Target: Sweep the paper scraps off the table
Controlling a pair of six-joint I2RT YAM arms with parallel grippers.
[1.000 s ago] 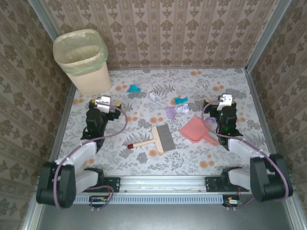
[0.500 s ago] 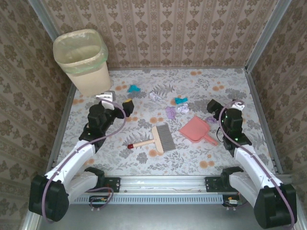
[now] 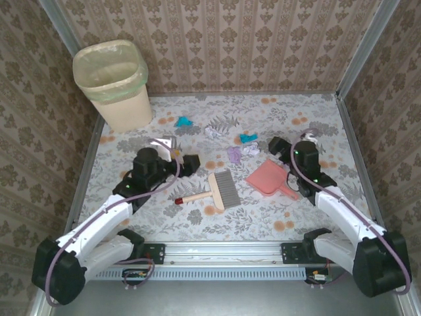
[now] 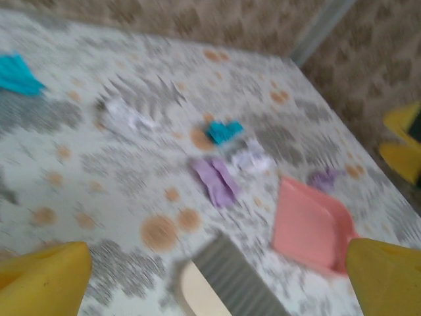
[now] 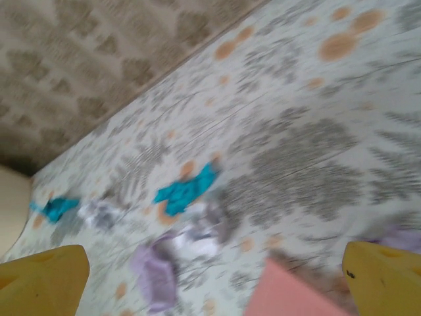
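Several paper scraps lie mid-table: a teal scrap [image 3: 184, 122], a white one [image 3: 212, 131], another teal one [image 3: 247, 138], a lilac one [image 3: 233, 155] and a white one [image 3: 250, 149]. A wooden brush [image 3: 219, 190] lies in front of them, a pink dustpan [image 3: 268, 178] to its right. My left gripper [image 3: 191, 164] hovers open just left of the brush head [image 4: 240, 280]. My right gripper [image 3: 277, 146] hovers open above the dustpan's far edge. The left wrist view shows the lilac scrap [image 4: 216, 182] and dustpan [image 4: 309, 224]. The right wrist view shows a teal scrap [image 5: 186, 191] and a lilac scrap [image 5: 154, 273].
A cream waste bin [image 3: 117, 82] with a green liner stands at the table's [image 3: 316, 108] back left corner. Aluminium rails and patterned walls close in the sides and back. A small purple scrap [image 4: 322, 178] lies beyond the dustpan.
Both arms have swung inward. The left gripper swung right toward the brush; the right gripper swung left over the dustpan's far edge. The scraps, brush and dustpan stayed put.
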